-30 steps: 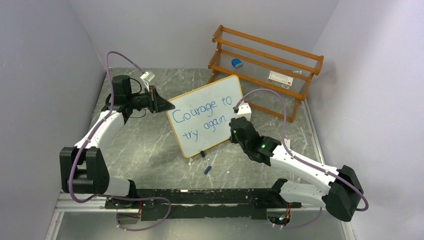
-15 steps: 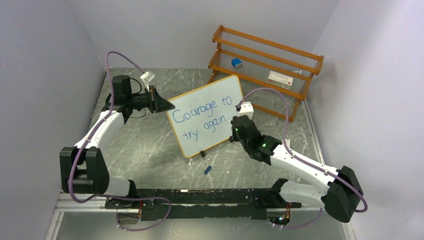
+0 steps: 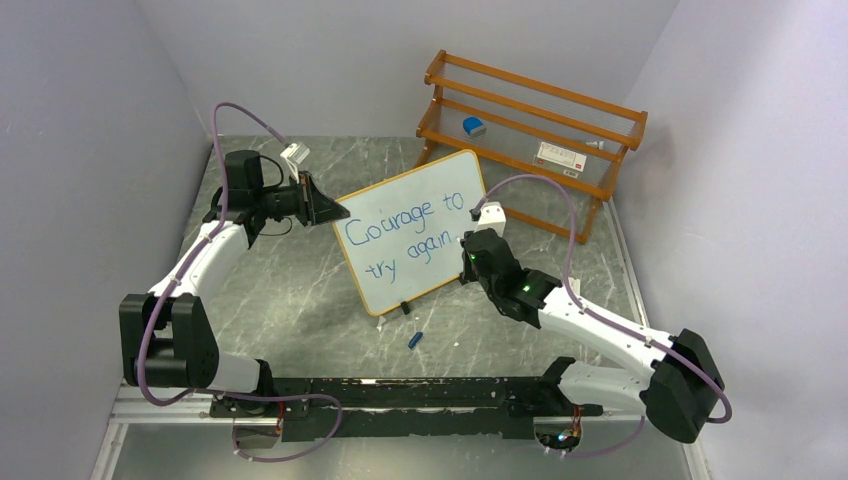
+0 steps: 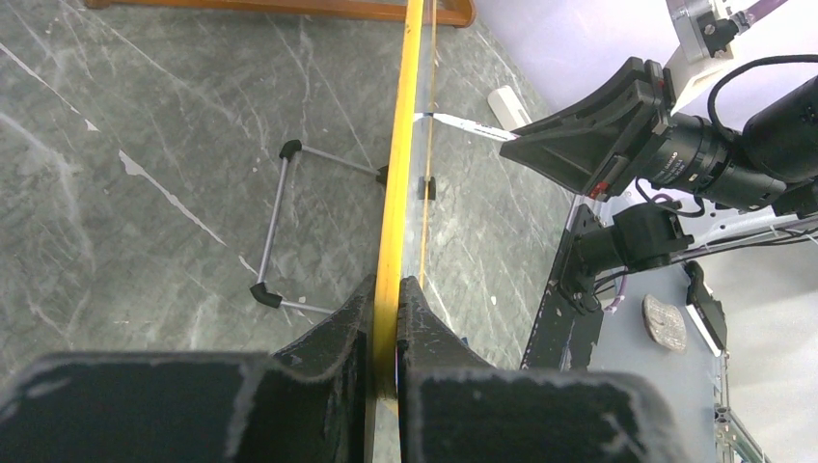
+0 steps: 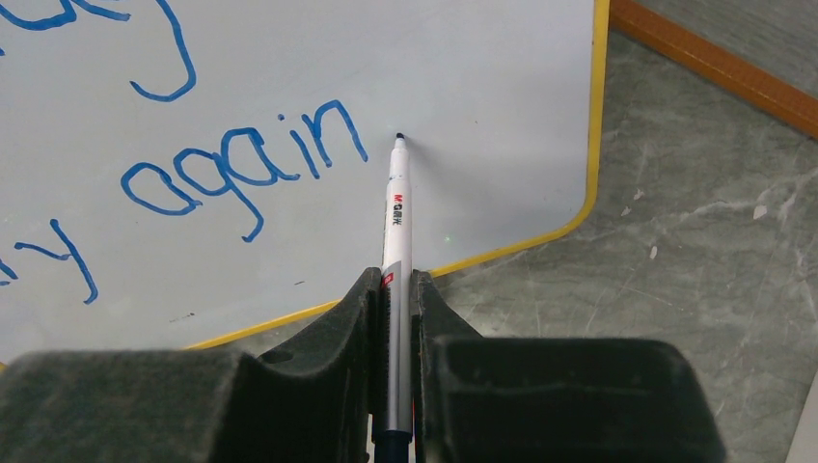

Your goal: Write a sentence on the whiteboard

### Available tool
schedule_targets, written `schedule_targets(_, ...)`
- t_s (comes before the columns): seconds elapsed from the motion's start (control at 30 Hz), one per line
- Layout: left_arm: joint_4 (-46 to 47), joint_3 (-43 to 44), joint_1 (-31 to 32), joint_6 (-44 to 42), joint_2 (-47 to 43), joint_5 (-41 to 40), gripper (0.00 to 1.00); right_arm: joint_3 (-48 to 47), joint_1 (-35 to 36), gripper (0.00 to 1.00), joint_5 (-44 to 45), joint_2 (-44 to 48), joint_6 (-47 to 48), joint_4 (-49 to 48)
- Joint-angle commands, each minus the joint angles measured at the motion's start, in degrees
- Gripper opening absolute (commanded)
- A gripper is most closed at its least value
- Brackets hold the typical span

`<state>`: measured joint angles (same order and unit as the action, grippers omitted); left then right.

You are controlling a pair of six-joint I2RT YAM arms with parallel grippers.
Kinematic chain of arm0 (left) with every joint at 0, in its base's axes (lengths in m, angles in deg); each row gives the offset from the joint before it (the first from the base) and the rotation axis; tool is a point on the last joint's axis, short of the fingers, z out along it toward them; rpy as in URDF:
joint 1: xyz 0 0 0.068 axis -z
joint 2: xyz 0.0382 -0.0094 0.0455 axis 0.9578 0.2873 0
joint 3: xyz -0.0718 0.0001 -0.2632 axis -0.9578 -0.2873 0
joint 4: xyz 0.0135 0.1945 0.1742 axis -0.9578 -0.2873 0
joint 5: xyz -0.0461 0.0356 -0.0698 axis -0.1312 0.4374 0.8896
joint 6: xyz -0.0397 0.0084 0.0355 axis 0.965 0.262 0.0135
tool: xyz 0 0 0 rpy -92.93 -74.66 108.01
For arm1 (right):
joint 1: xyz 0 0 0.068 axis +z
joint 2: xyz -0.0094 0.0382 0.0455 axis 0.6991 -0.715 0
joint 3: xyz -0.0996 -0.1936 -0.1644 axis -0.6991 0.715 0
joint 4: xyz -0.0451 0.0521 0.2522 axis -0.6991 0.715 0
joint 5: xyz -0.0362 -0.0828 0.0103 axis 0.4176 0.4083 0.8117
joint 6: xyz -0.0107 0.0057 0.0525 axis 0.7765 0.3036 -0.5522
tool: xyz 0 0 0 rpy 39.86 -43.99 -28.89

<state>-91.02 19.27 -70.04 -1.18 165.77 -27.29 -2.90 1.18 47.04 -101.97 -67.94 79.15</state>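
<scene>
The whiteboard (image 3: 430,205) stands tilted on the table with the sentence (image 3: 402,235) "Courage to try again" in blue, in two lines. My left gripper (image 3: 325,208) is shut on the board's left frame edge (image 4: 400,145), and its jaws (image 4: 386,289) pinch the yellow rim. My right gripper (image 3: 468,252) is shut on a white marker (image 5: 396,212). The marker's tip (image 5: 398,137) points at the board (image 5: 482,77) just right of "again" (image 5: 241,164). I cannot tell if the tip touches the board.
A wooden rack (image 3: 530,120) stands at the back right, holding a blue item (image 3: 474,126) and a white box (image 3: 560,155). A small blue cap (image 3: 415,339) lies in front of the board. A wire stand (image 4: 280,231) props up the board from behind.
My right arm has shifted slightly towards the back with the marker. The writing looks the same. The left arm and the board have not moved.
</scene>
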Motion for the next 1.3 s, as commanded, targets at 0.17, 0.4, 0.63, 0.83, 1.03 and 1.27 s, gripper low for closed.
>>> schedule_targets(0.17,-4.88,-0.55,1.31,-4.0,1.66,-7.91,0.05,-1.01,-0.68,0.0,0.7,2.85,0.31,2.04)
schedule_targets(0.4,-5.02,-0.53,1.3,-3.82,0.95,-8.89,0.1,-1.89,-0.67,0.0,2.85,7.46,0.85,5.7)
schedule_targets(0.63,-4.17,-0.45,0.49,-2.68,-0.71,-8.68,0.33,-3.0,-0.71,0.0,4.08,11.09,1.28,8.96)
schedule_targets(0.83,0.41,-0.08,-0.02,2.64,-3.27,-6.52,0.54,-4.63,-0.69,0.0,4.95,13.82,1.68,11.23)
schedule_targets(1.03,-1.06,1.53,-0.02,4.59,-7.94,-9.28,0.69,-6.01,-0.71,0.0,5.7,16.9,2.07,13.36)
schedule_targets(1.27,-12.34,4.21,0.62,1.58,-16.63,-22.42,0.78,-6.75,-0.71,0.0,7.15,20.89,2.76,15.79)
